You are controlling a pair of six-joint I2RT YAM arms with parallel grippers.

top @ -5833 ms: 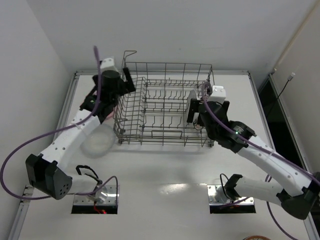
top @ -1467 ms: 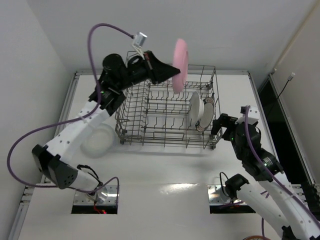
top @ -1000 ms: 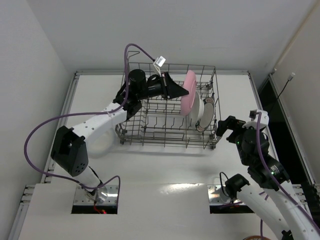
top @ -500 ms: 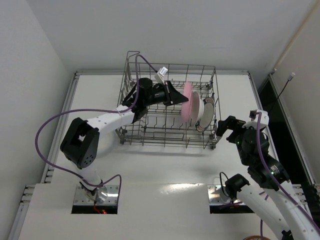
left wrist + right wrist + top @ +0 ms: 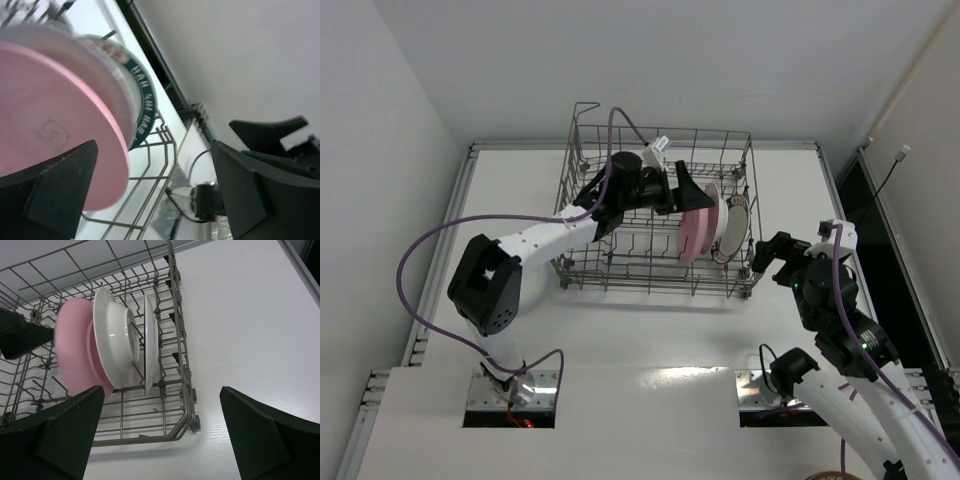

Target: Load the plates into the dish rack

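The dish rack (image 5: 640, 280) was grey metal wire, thin and dully shining. The pink plate (image 5: 75, 347) looked smooth and nearly matt, with only a soft sheen. The white plate (image 5: 112, 335) was glossy – a bright highlight sat on its glazed curve. The patterned plate (image 5: 145, 105) had a slick teal rim. The jaws of the left gripper (image 5: 695, 195) were matt black plastic. The left arm (image 5: 535, 235) wore smooth white plastic shells, and its purple cable (image 5: 420, 243) looked rubbery. The white surface (image 5: 250, 315) was finely textured, with a glossy patch of glare in the overhead view.
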